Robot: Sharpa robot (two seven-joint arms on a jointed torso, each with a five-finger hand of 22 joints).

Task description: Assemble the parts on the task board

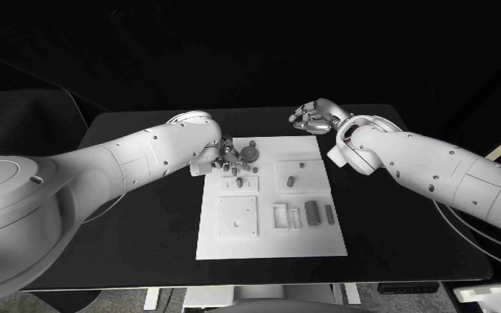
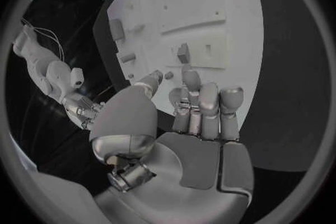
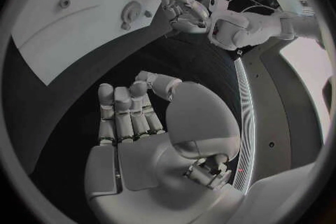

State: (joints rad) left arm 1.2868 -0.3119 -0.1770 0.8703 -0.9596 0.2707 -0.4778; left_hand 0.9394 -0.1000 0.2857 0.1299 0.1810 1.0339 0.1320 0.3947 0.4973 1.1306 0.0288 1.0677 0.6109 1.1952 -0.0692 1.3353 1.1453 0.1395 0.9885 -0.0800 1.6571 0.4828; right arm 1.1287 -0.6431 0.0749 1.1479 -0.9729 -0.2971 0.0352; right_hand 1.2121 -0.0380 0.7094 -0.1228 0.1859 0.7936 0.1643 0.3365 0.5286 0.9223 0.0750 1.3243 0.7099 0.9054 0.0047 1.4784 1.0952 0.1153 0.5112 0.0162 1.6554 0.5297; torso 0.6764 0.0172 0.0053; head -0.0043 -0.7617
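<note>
My left hand hovers at the flat white task board's far left corner, fingers curled, holding nothing I can see; my right hand waits empty, fingers curled, off the board over the black tabletop. Several small grey parts lie loose mid-board; most assembly seems left.

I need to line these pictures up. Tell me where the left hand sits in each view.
Head view: left hand over the far left corner of the task board.
Left wrist view: large in the middle, the board beyond its fingers.
Right wrist view: small, across the table, at the board's edge.
Shared landmark: the white task board.
</note>
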